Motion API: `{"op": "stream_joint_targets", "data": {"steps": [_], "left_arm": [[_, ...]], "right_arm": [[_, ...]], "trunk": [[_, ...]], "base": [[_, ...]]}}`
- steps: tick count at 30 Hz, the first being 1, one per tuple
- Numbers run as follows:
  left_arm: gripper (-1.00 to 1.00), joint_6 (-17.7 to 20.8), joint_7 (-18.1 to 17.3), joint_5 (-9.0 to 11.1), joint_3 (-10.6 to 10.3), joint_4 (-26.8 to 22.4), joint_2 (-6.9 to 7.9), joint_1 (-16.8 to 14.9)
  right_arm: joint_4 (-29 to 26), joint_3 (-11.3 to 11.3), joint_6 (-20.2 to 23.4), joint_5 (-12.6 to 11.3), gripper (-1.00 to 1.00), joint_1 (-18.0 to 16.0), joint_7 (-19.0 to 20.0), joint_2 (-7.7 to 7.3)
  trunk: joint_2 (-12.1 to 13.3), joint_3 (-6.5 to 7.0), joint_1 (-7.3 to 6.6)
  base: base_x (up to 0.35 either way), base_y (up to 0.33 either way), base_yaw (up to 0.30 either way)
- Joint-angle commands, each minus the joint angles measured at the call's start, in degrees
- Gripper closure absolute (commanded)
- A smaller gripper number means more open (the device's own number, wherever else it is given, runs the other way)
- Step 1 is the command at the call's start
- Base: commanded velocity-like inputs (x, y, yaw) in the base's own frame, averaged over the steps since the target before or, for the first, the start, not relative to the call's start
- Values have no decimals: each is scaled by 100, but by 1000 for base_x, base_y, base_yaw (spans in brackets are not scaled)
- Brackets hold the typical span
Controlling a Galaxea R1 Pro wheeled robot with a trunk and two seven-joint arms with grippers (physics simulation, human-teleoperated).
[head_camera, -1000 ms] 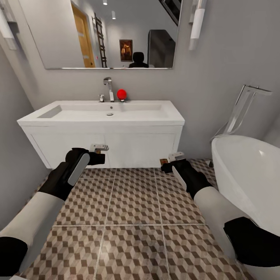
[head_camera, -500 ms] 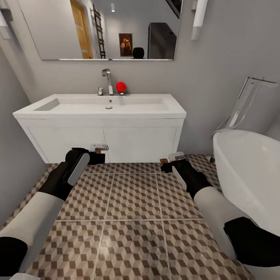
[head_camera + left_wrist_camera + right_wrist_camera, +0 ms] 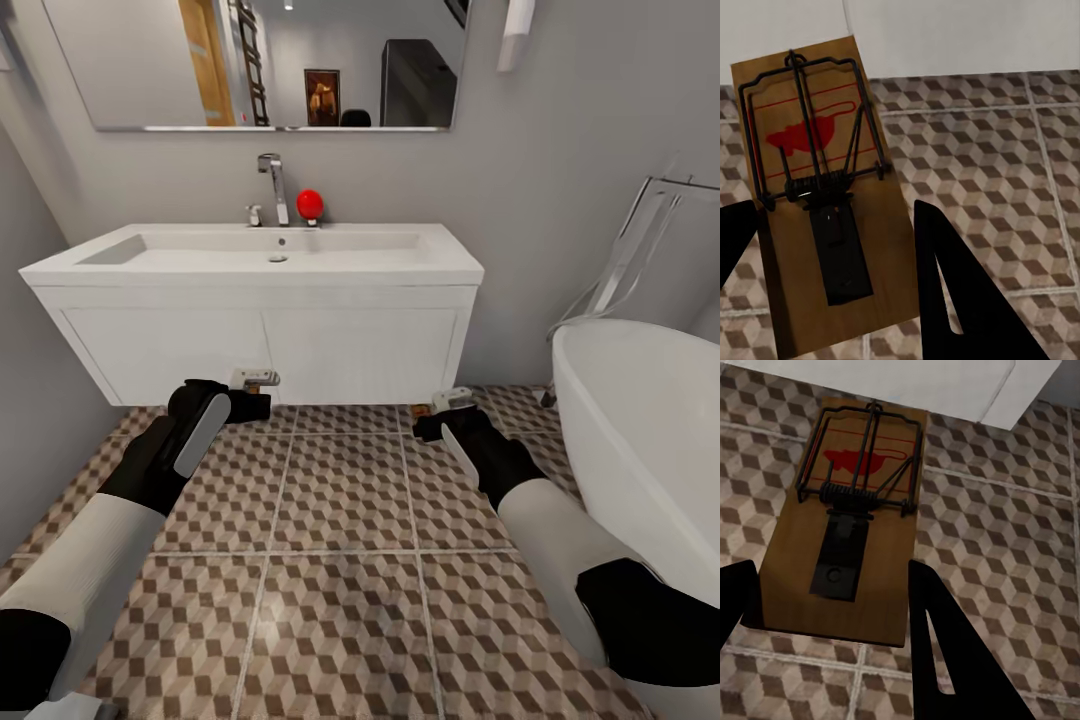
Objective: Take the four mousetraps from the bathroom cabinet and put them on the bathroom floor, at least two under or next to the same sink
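Note:
Each hand carries one tan wooden mousetrap with black wire and a red mark. My left gripper [image 3: 255, 385] is shut on a mousetrap [image 3: 817, 195], held above the cube-patterned bathroom floor [image 3: 340, 560] in front of the vanity. My right gripper [image 3: 440, 408] is shut on the other mousetrap [image 3: 855, 517], near the vanity's right lower corner. In the head view the left trap [image 3: 265, 378] and the right trap [image 3: 420, 410] peek out as small tan edges. The white sink [image 3: 270, 250] with a chrome tap [image 3: 272, 185] sits straight ahead. The cabinet is in view.
A white bathtub [image 3: 640, 420] with a chrome filler [image 3: 640, 240] stands close on the right. Grey walls close in on the left and behind the vanity [image 3: 260, 345]. A red ball-like object [image 3: 310, 203] rests by the tap, under a wall mirror [image 3: 270, 60].
The whole view has shifted: the sink and mirror have risen in the picture and more floor under the vanity shows. Both arms keep the same pose with their mousetraps.

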Motion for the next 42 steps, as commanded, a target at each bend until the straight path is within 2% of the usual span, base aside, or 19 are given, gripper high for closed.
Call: {"op": "stream_joint_targets", "data": {"steps": [1,5,12,35,42], "left_arm": [[100,13,55,47,-18,-7,6,-5],[100,13,52,47,-18,-17,6,-5],[100,12,49,47,-18,-77,6,-5],[100,30,53,47,-18,-164,1,-5],[100,24,50,47,-18,-189,-2,-5]], "right_arm": [[-133,26,39,-61,100,-4,-61,-4],[-728,33,208,-55,100,-4,-66,-11],[-1253,27,605,-52,100,-4,-67,-21],[-1304,26,639,-43,100,-4,-75,-23],[-1304,19,639,-43,100,-4,-76,-27]], "trunk": [[-44,-33,21],[-204,-140,109],[-485,-328,263],[-1408,-946,768],[-1417,-1163,786]], "base": [[0,0,0],[0,0,0],[0,0,0],[0,0,0],[0,0,0]]}}
